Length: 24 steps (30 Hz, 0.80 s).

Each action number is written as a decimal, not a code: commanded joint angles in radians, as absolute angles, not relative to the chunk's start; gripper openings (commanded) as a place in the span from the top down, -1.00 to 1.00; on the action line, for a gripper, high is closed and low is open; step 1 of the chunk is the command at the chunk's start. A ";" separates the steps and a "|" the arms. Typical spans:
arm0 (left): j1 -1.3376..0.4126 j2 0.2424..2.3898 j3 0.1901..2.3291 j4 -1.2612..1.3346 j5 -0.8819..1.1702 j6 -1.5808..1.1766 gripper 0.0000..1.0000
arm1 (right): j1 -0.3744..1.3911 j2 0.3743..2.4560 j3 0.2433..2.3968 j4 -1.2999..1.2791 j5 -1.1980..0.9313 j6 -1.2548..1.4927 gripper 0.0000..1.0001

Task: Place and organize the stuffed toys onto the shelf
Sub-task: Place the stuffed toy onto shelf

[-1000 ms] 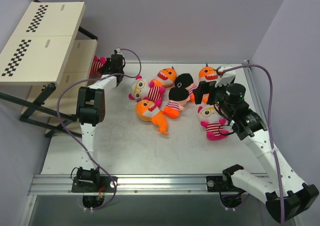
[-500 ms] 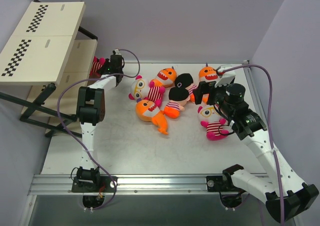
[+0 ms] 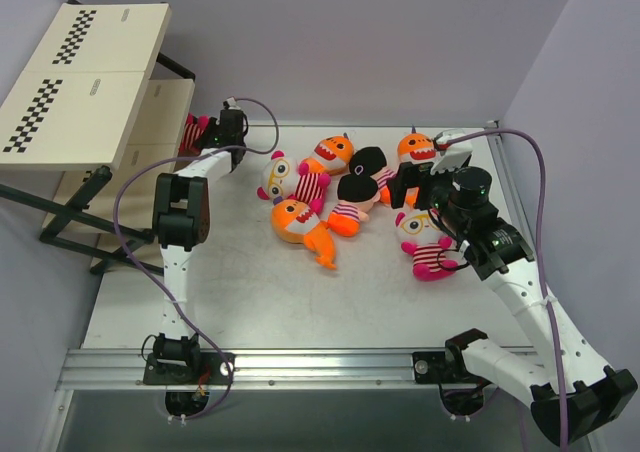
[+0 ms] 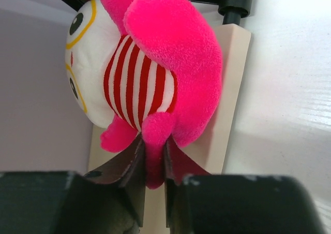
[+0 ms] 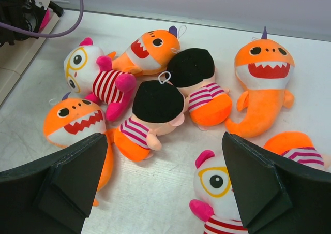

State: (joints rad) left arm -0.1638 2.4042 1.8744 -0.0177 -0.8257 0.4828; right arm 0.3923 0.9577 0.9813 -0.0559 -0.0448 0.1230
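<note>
My left gripper (image 4: 153,156) is shut on a pink limb of a pink-and-white striped doll (image 4: 150,68), held over a low cream board of the shelf (image 4: 230,89); in the top view the doll (image 3: 194,131) sits at the shelf's (image 3: 85,82) lower tier. My right gripper (image 5: 165,179) is open and empty above the pile: two black-headed dolls (image 5: 155,112) (image 5: 199,84), three orange sharks (image 5: 261,84) (image 5: 147,50) (image 5: 75,125), and striped dolls (image 5: 95,76) (image 5: 220,190). The right gripper (image 3: 412,184) hovers over the pile's right side.
Purple walls close the table at the back and right. The shelf's black frame legs (image 3: 70,217) stand at the left. A metal rail (image 3: 300,367) runs along the near edge.
</note>
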 commanded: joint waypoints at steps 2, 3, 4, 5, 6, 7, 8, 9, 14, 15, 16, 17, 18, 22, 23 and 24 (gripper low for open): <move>-0.140 2.413 1.942 -0.044 -0.830 0.456 0.64 | 0.388 0.936 0.977 -0.020 -0.043 0.109 -0.99; -0.140 2.416 1.947 -0.049 -0.834 0.457 0.67 | 0.387 0.934 0.977 -0.021 -0.041 0.109 -0.99; -0.138 2.418 1.950 -0.051 -0.839 0.454 0.71 | 0.388 0.934 0.977 -0.021 -0.041 0.109 -0.99; -0.135 2.419 1.951 -0.052 -0.842 0.453 0.72 | 0.388 0.934 0.977 -0.023 -0.041 0.109 -0.99; -0.133 2.419 1.953 -0.054 -0.851 0.449 0.74 | 0.388 0.936 0.977 -0.021 -0.041 0.110 -0.99; -0.132 2.421 1.954 -0.055 -0.854 0.446 0.76 | 0.388 0.936 0.977 -0.023 -0.041 0.110 -0.99; -0.132 2.419 1.954 -0.055 -0.859 0.445 0.78 | 0.388 0.936 0.977 -0.023 -0.041 0.110 -0.99; -0.129 2.419 1.957 -0.058 -0.865 0.443 0.81 | 0.388 0.937 0.979 -0.021 -0.041 0.110 -0.99; -0.124 2.433 1.977 -0.081 -0.873 0.425 0.82 | 0.388 0.937 0.980 -0.026 -0.041 0.107 -0.99; -0.126 2.436 1.982 -0.084 -0.873 0.423 0.81 | 0.388 0.936 0.980 -0.028 -0.041 0.107 -0.99; -0.126 2.437 1.983 -0.087 -0.873 0.422 0.81 | 0.388 0.934 0.979 -0.029 -0.041 0.107 -0.99; -0.126 2.439 1.985 -0.094 -0.871 0.416 0.73 | 0.388 0.934 0.979 -0.029 -0.040 0.109 -0.99; -0.126 2.439 1.985 -0.095 -0.868 0.413 0.69 | 0.388 0.934 0.979 -0.029 -0.040 0.109 -0.99; -0.129 2.433 1.985 -0.106 -0.842 0.388 0.56 | 0.388 0.936 0.980 -0.031 -0.040 0.107 -0.99; -0.130 2.433 1.985 -0.106 -0.836 0.387 0.54 | 0.388 0.937 0.982 -0.031 -0.041 0.107 -0.99; -0.132 2.433 1.986 -0.106 -0.835 0.387 0.46 | 0.387 0.936 0.980 -0.029 -0.043 0.109 -0.99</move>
